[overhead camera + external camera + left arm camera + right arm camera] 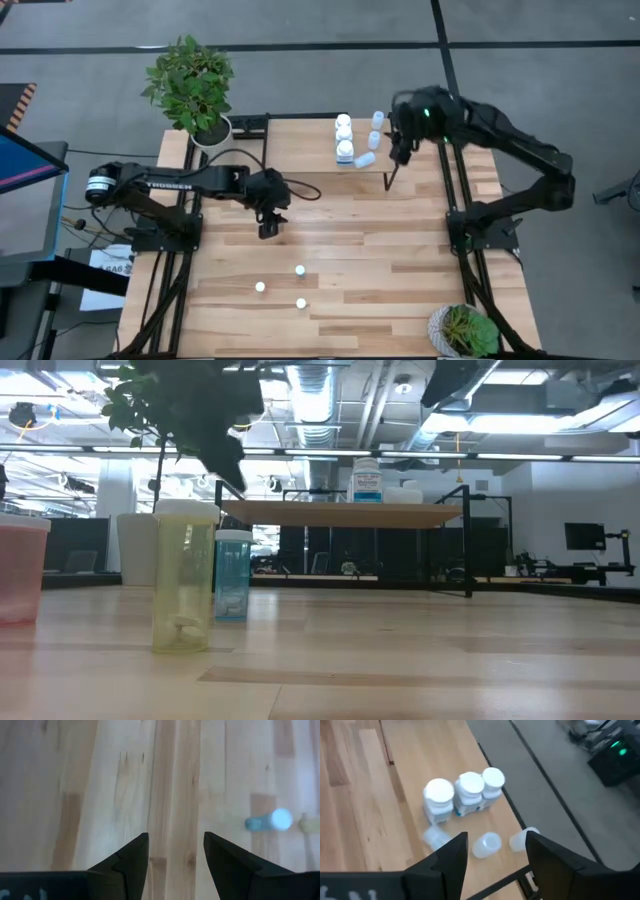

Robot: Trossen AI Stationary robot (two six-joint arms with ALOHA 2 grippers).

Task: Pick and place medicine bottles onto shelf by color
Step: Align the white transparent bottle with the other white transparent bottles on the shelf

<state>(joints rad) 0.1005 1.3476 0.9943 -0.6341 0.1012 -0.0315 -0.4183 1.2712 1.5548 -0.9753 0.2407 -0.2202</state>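
Observation:
The shelf (pixel 294 145) stands at the table's far middle; in the low view its board (pixel 340 513) shows edge-on. Near its middle stand three white bottles (pixel 344 137) (pixel 470 792) in a row. Beside them are three pale translucent bottles (pixel 374 139) (pixel 486 844), and one of these (pixel 436 837) seems to lie on its side. Three small bottles (pixel 299 270) (pixel 260 287) (pixel 301 303) stand on the table near its front. My right gripper (pixel 400 150) (pixel 495 850) is open above the shelf beside the pale bottles. My left gripper (pixel 270 228) (pixel 175 855) is open over bare table.
A potted plant (pixel 195 85) stands at the far left corner and another (pixel 465 330) at the near right corner. In the low view a yellowish bottle (pixel 185 580), a blue one (pixel 233 575) and a pinkish one (pixel 20 570) stand close to the camera.

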